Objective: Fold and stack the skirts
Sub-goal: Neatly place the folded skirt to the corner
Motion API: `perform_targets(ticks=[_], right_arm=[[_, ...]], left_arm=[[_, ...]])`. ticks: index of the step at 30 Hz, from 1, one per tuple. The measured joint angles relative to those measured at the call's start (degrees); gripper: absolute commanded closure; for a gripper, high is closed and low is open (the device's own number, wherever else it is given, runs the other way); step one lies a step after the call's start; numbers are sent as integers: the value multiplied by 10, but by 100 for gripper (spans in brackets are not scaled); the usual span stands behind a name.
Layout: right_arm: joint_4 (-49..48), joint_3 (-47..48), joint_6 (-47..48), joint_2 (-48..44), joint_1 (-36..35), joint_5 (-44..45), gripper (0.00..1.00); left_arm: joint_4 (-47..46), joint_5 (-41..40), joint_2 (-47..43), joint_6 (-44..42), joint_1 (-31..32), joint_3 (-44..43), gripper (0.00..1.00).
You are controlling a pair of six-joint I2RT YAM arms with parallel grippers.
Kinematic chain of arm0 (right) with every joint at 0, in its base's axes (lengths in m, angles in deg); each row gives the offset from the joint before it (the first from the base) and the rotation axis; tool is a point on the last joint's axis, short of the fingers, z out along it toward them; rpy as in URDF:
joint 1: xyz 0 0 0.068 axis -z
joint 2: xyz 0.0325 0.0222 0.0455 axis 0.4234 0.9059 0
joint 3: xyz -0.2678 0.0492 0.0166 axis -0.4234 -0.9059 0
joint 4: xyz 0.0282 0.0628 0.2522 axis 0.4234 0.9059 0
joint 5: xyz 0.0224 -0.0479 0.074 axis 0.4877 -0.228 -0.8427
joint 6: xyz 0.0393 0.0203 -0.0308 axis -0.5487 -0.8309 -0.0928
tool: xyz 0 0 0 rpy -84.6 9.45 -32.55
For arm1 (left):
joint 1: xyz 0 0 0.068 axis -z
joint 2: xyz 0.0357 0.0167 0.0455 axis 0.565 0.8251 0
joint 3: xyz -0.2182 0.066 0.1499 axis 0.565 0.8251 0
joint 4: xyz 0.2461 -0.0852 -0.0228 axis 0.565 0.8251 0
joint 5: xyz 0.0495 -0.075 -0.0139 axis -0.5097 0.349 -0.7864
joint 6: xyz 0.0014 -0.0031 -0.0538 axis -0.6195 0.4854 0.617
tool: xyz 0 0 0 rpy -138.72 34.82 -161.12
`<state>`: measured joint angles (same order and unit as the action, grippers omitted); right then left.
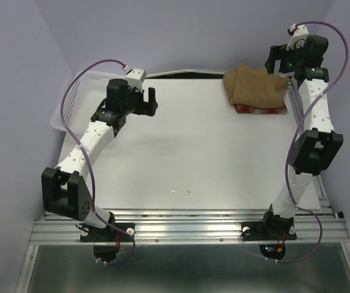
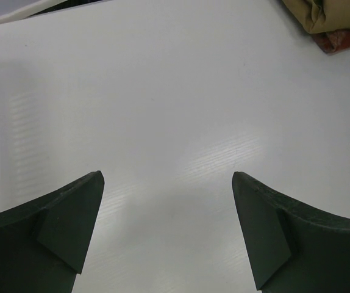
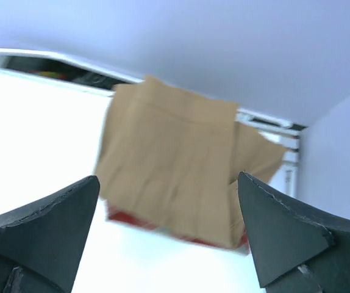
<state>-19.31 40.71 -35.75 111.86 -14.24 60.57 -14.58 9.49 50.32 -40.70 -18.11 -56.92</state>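
Top external: both skirts are stacked at the far right corner of the surface (image 1: 187, 152). The tan skirt (image 1: 255, 85) is folded on top and the plaid skirt (image 1: 261, 110) lies under it, with only its red-and-cream near edge showing. The tan fold is a bit lumpy, and its right end reaches toward the surface's right edge. The right fingers (image 1: 273, 58) hover over that far right corner, above the stack's far right end and clear of the cloth. Right wrist view, slightly blurred, shows them spread wide with nothing between, the tan fold and red strip beyond them. The left fingers (image 1: 152, 101) are over the far left part of the surface, well apart from the stack, also spread wide and empty. Left wrist view shows bare surface between them, with the stack just in the upper right corner of that shot. A white mesh basket (image 1: 71, 101) sits at the surface's far left edge, beside the left arm.
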Motion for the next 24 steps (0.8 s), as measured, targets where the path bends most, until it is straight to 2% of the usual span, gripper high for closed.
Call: perform_targets(ticks=[4, 7, 11, 15, 19, 24], right_arm=[[44, -65, -33, -87, 0, -70, 0], [54, -209, -50, -195, 0, -122, 0], [74, -424, -47, -326, 0, -153, 0], [98, -565, -38, -392, 0, -150, 0], [106, -626, -34, -438, 0, -146, 0], [103, -636, -34, -475, 0, -147, 0]], left_arm=[[21, 1, -34, -31, 0, 0, 2], [29, -1, -60, -50, 0, 7, 2], [33, -17, -116, -75, 0, 68, 2], [47, -48, -165, -96, 0, 139, 2], [60, -76, -187, -107, 0, 173, 2], [65, -95, -214, -110, 0, 188, 2]])
